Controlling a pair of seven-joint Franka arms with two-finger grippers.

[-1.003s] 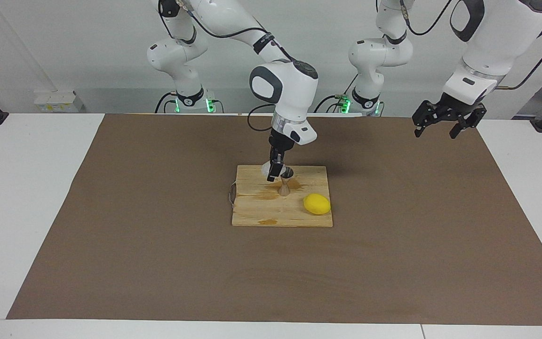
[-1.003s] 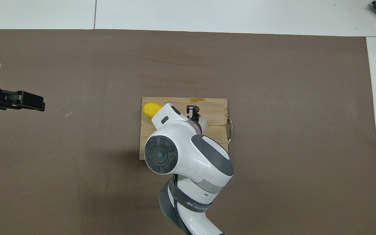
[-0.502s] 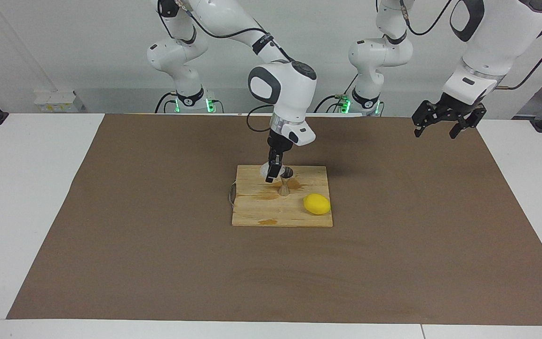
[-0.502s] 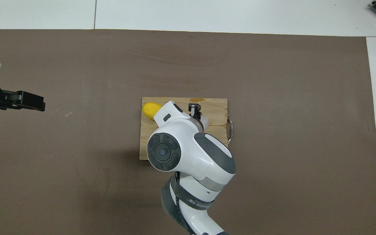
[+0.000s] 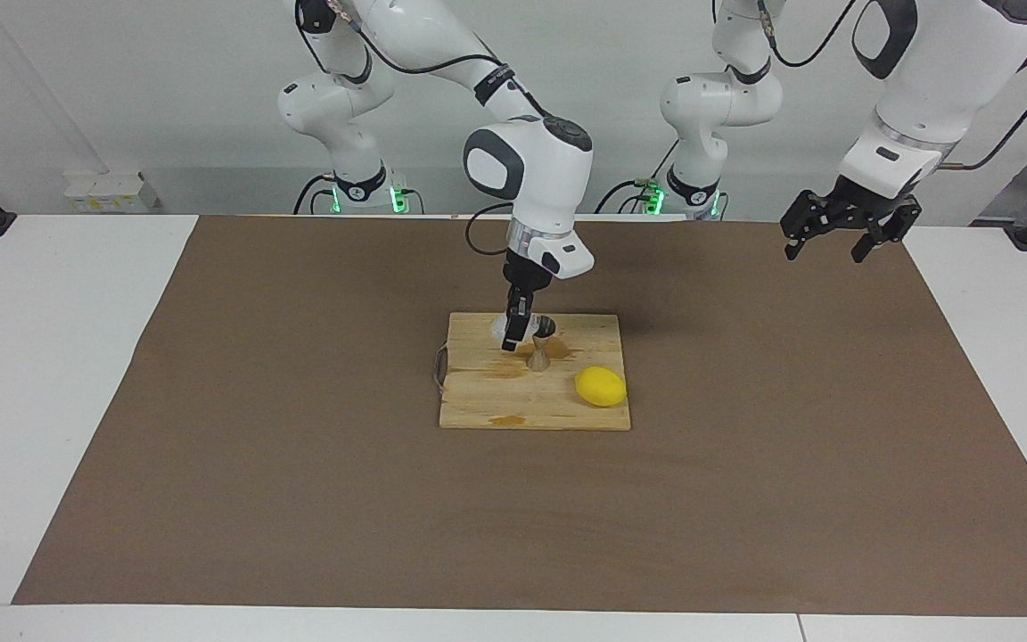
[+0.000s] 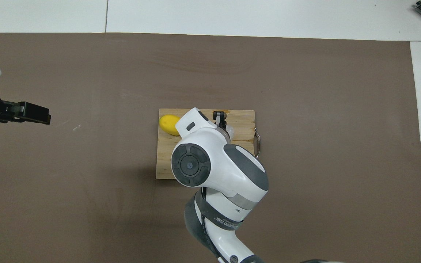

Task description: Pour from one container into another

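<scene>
Now right pincer (image 5: 513,337) with glass cup (image 5: 503,323) less tilted, beside jigger (image 5: 542,344)

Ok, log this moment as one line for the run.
right hand: shut on cup, beside jigger | board: jigger, lemon | left hand: open, waiting

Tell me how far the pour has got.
Done: the right gripper is shut on the small clear ribbed glass cup, beside the silvery hourglass metal jigger on the wooden board. In hand: whether liquid is flowing can't be seen. Left: setting the cup down. The left gripper waits open.
</scene>
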